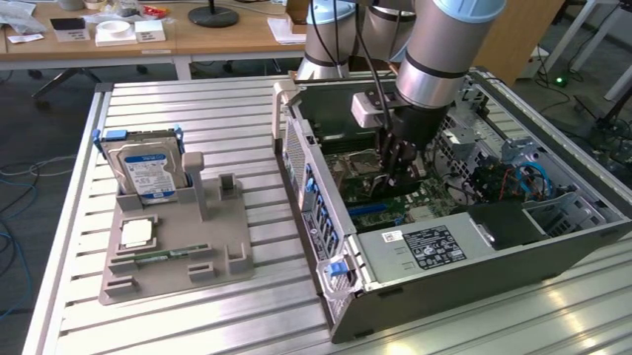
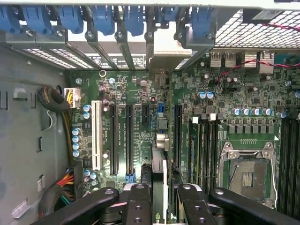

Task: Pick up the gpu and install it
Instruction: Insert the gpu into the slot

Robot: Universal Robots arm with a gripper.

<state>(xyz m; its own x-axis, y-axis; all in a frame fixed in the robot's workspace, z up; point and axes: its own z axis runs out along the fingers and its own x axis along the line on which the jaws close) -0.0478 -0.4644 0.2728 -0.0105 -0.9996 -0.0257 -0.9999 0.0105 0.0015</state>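
Your jaws pinch the gpu (image 2: 159,178), seemingly by its flat faces: light, stiff, fragile, inside the case (image 1: 445,285) at the exterior view's three o'clock.

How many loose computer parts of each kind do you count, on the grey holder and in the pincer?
hard drive: 1
square chip: 1
RAM stick: 1
gpu: 1
Total: 4

Lab: robot arm (image 1: 445,44), desks (image 1: 242,41)
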